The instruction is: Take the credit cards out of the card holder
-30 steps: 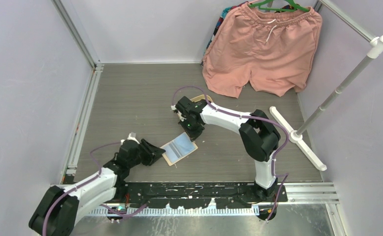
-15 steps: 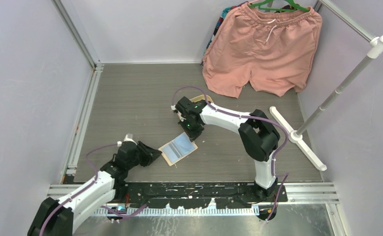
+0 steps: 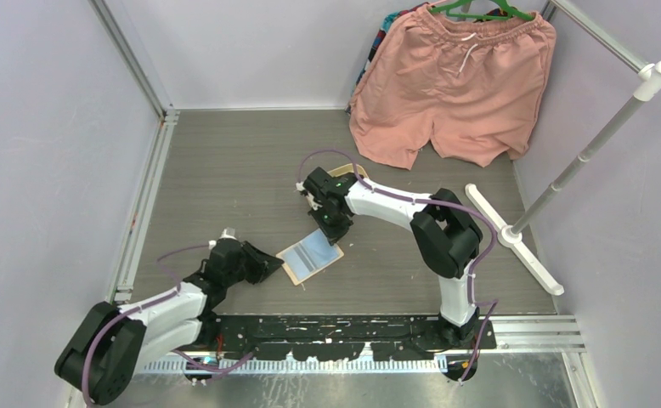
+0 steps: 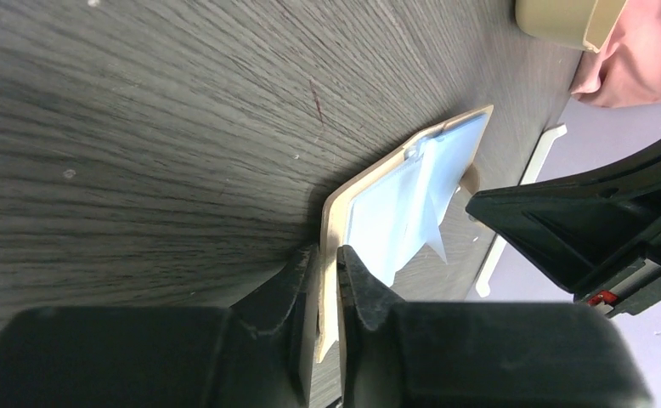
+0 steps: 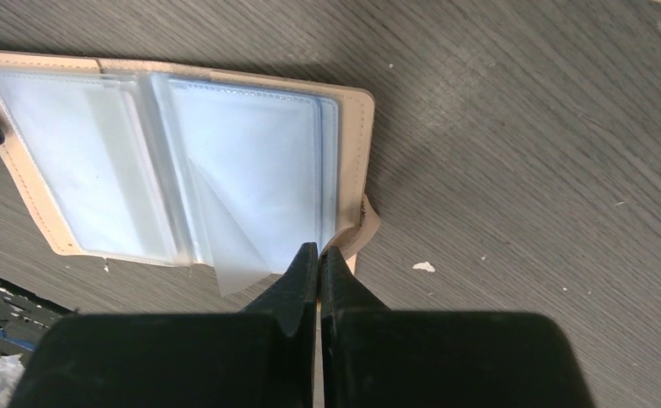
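Your left gripper is clamped on the stiff tan cover edge of the card holder. The card holder lies open on the grey woodgrain table, showing a stitched beige rim and glossy pale blue-grey sleeves. Beside its snap tab, your right gripper has its jaws pressed together.

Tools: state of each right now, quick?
Left tool: closed on the card holder's beige edge.
Right tool: closed; pinching anything, cannot tell.
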Controlling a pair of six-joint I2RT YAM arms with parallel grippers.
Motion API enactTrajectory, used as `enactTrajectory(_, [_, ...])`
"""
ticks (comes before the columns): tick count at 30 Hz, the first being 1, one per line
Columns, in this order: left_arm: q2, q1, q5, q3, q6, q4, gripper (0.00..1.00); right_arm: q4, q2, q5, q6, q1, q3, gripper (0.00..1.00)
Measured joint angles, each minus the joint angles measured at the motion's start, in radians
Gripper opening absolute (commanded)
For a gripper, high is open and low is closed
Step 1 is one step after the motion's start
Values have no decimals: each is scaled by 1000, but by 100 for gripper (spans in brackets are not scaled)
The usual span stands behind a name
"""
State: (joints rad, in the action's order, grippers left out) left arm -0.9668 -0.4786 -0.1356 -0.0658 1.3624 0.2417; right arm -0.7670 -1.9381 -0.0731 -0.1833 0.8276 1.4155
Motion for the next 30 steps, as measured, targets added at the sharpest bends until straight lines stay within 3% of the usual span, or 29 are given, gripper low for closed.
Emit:
enactTrajectory(14, [66,0,37,0,-9,-74,12,3,-5,-11,0,-6,0,1])
enactTrajectory(23, [-57,0,37,-19,-12,49,22,13,-6,-23,-9,-6,-11,1])
enactTrajectory(30, [-120,0,38,-30,-15,111,6,48,-6,-35,-30,-7,-59,1])
